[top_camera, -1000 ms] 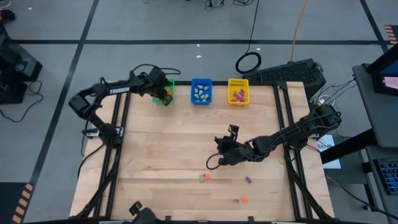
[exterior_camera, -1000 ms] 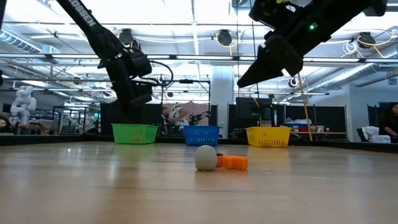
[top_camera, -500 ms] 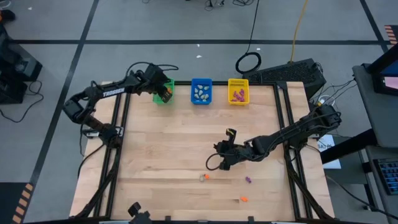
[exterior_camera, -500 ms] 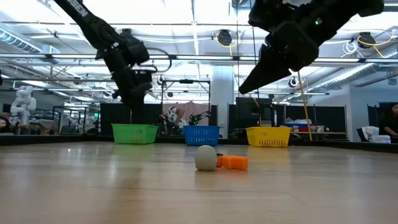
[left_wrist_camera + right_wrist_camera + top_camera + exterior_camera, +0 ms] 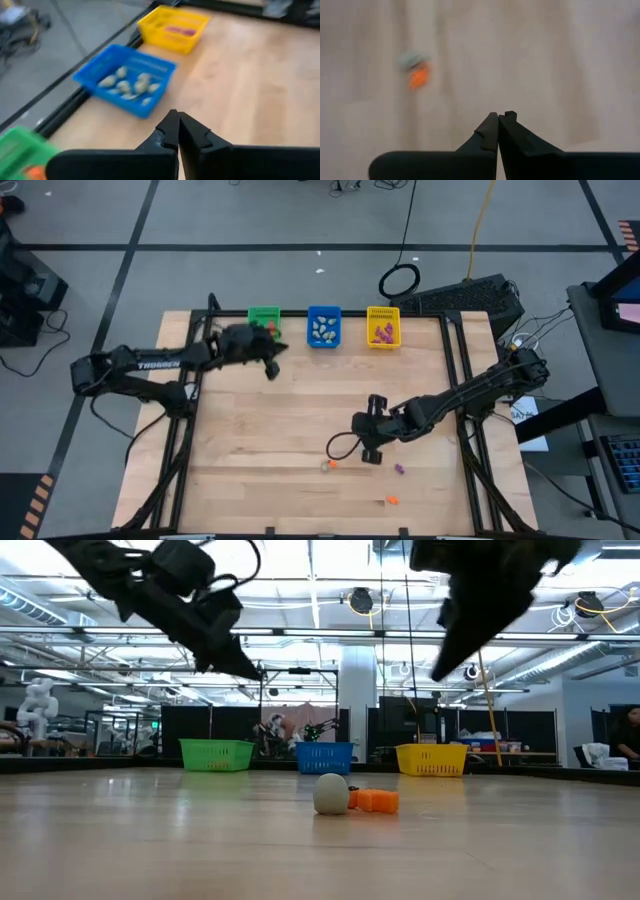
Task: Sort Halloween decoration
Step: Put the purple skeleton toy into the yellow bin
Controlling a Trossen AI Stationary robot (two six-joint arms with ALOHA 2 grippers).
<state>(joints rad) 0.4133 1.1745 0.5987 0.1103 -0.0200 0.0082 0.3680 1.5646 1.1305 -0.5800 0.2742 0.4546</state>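
Along the far edge of the wooden table point(image 5: 260, 430) stand three small slotted bins in a row: a green bin point(image 5: 264, 317), a blue bin point(image 5: 323, 326) and a yellow bin point(image 5: 383, 326). The blue bin holds a heap of pale grey-beige trinkets point(image 5: 127, 85), rounded and pebble-like; the yellow bin holds purple pieces point(image 5: 381, 332); an orange piece point(image 5: 271, 327) shows in the green bin. Four trinkets lie loose on the near half of the table. A pale round one point(image 5: 331, 793) touches a ridged orange one point(image 5: 375, 801); the low view shows them side by side, the pale one ball-shaped, the orange one blocky. To their right lies a purple trinket point(image 5: 399, 469), and nearer the front edge a second orange trinket point(image 5: 392, 501). All are far smaller than a gripper. The left gripper point(image 5: 271, 368) hangs above the table just in front of the green bin, fingers pressed together with nothing between them. The right gripper point(image 5: 372, 456) hangs above the table between the pale-and-orange pair and the purple trinket, fingers likewise closed and empty, touching neither.
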